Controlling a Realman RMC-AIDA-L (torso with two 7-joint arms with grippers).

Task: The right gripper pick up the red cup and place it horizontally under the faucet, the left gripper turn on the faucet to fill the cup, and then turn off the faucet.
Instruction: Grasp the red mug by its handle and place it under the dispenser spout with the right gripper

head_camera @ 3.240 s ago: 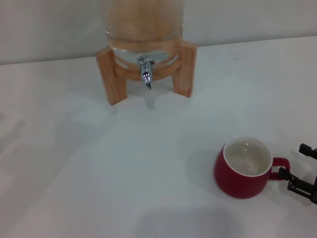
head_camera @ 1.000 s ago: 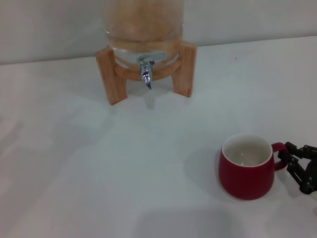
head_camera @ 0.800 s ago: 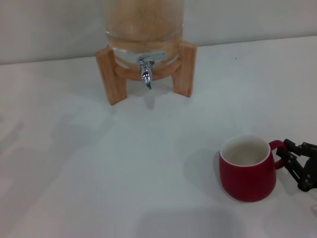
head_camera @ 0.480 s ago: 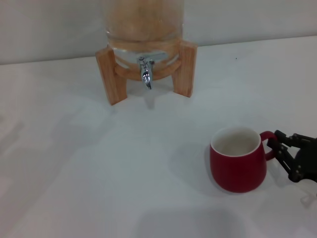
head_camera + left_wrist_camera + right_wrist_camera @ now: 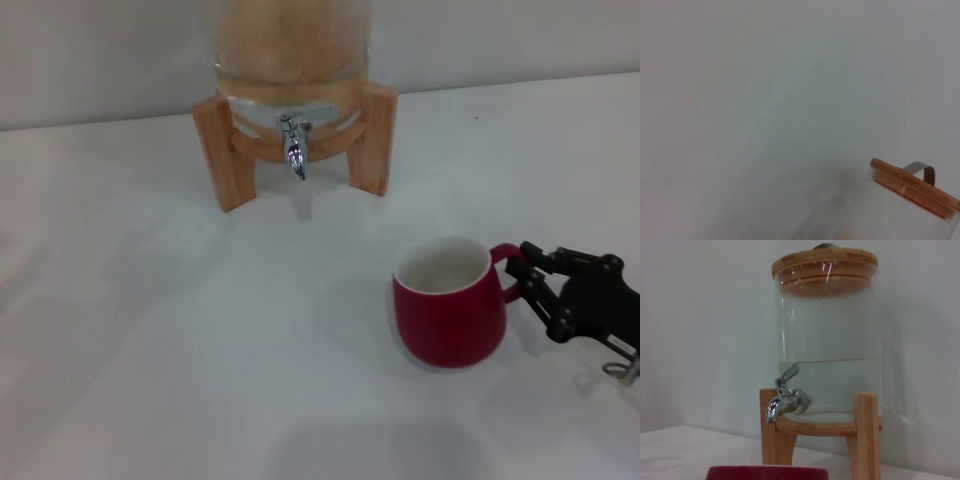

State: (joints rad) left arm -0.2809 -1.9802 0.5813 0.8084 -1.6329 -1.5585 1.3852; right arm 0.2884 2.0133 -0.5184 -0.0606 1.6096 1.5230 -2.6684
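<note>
right gripper (image 5: 522, 272): jaws clamped on red cup (image 5: 447, 312) handle
cup: held upright, well short of faucet (image 5: 294, 148)
left gripper: not seen

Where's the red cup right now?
Head view: the red cup is held upright right of centre just above the table, nearer than the faucet and to its right, its handle in the right gripper.

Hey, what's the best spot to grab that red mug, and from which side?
Grip the red cup by its loop handle, coming in from the robot's right. The cup is upright with the handle pointing that way, and its rounded body looks too wide for a secure pinch. The right claw is already closed on that handle.
</note>
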